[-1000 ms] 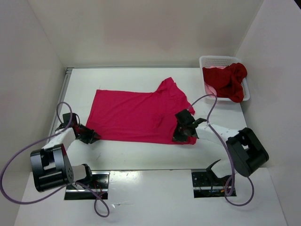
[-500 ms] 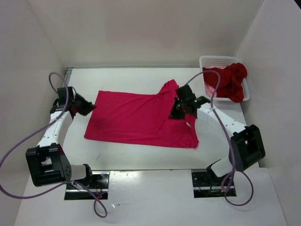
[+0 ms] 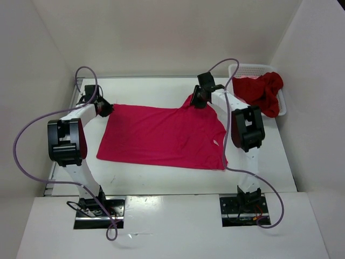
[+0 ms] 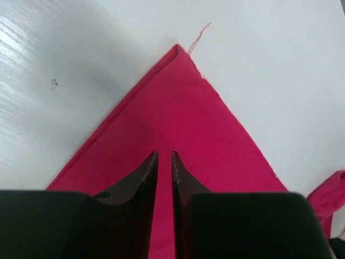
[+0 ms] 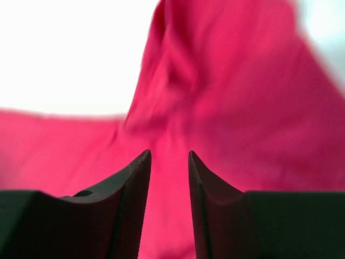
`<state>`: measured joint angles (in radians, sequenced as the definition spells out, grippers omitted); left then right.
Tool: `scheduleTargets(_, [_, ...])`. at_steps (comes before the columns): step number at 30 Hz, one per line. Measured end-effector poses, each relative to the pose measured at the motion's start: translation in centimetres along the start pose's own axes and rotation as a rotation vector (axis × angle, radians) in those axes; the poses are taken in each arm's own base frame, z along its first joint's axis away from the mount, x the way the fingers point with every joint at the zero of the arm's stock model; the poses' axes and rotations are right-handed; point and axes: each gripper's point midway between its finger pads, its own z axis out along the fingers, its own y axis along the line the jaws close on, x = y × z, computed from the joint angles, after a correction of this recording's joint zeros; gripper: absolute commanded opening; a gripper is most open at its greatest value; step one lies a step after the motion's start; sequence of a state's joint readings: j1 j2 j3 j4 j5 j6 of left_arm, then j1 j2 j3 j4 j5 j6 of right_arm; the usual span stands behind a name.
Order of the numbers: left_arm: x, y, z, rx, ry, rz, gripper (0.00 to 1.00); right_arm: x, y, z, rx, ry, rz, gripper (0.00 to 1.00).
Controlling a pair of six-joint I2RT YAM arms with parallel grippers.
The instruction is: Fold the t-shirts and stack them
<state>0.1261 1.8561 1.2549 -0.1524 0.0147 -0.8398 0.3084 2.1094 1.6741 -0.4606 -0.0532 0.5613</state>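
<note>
Evidently little was done: the magenta t-shirt point(image 3: 161, 135) lay flat on the table point(image 3: 161, 181), the dark red t-shirt point(image 3: 264, 94) bunched in the mesh basket point(image 3: 248, 67), the left gripper point(image 4: 164, 154) barely parted, the right gripper point(image 5: 168, 152) wider, both empty.

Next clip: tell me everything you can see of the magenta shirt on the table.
The magenta shirt is plain, thin-looking cloth, bright pink. It lies flat and mostly smooth in the middle of the table, hem end to the left. One sleeve shows, sticking out at the far right, rumpled. The far left corner has a stitched hem and a loose thread. The left gripper hangs over that corner and the right gripper over the sleeve, both with jaws apart; whether they touch it cannot be told.
</note>
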Motion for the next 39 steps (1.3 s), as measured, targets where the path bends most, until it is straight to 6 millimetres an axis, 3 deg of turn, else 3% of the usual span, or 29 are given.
scheduleTargets(4, [-1.0, -0.5, 0.4, -0.001, -0.027, 0.008, 0.28, -1.7, -1.5, 3.4, 0.037, -0.006, 0.014, 0.45])
scheduleTargets(7, [-2.5, -1.6, 0.6, 0.023, -0.065, 0.029, 0.31, -3.3, -1.4, 5.3, 0.030, -0.025, 0.005, 0.47])
scheduleTargets(13, [-3.2, -1.8, 1.4, 0.022, -0.083, 0.058, 0.34, -5.3, 0.1, 6.5, 0.001, -0.045, -0.009, 0.47])
scheduleTargets(16, [-2.9, -1.4, 2.0, 0.012, -0.075, 0.060, 0.34, -6.0, 0.8, 6.7, -0.016, -0.044, -0.010, 0.35])
scheduleTargets(22, [-2.9, -1.4, 2.1, 0.011, -0.077, 0.061, 0.34, -5.1, -0.3, 6.6, 0.048, -0.033, -0.017, 0.38])
scheduleTargets(24, [-2.9, -1.4, 2.1, 0.011, -0.077, 0.061, 0.34, -4.9, -0.5, 6.6, 0.061, -0.032, -0.029, 0.34])
scheduleTargets(25, [-2.9, -1.4, 2.1, 0.012, -0.078, 0.062, 0.34, -4.9, -0.4, 6.5, 0.061, -0.029, -0.038, 0.25])
scheduleTargets(28, [-3.0, -1.5, 2.1, 0.015, -0.080, 0.061, 0.35, -5.5, 0.3, 6.2, 0.049, -0.023, -0.067, 0.13])
scheduleTargets(32, [-2.8, -1.3, 2.2, 0.015, -0.079, 0.061, 0.35, -6.2, 0.9, 6.3, 0.033, -0.033, -0.081, 0.12])
scheduleTargets(33, [-2.7, -1.2, 2.2, 0.013, -0.077, 0.061, 0.35, -5.9, 0.8, 6.3, 0.036, -0.025, -0.083, 0.12])
scheduleTargets(35, [-2.5, -1.0, 2.3, 0.008, -0.072, 0.061, 0.35, -5.3, 0.4, 6.6, 0.046, -0.012, -0.085, 0.23])
scheduleTargets(37, [-2.2, -0.7, 2.4, 0.002, -0.066, 0.061, 0.35, -4.1, -0.5, 6.9, 0.067, 0.015, -0.089, 0.23])
scheduleTargets(38, [-2.0, -0.6, 2.4, -0.001, -0.063, 0.061, 0.35, -3.4, -1.0, 7.2, 0.078, 0.031, -0.092, 0.12])
scheduleTargets(39, [-1.9, -0.4, 2.5, -0.004, -0.060, 0.061, 0.35, -2.5, -1.5, 7.4, 0.090, 0.053, -0.098, 0.09])
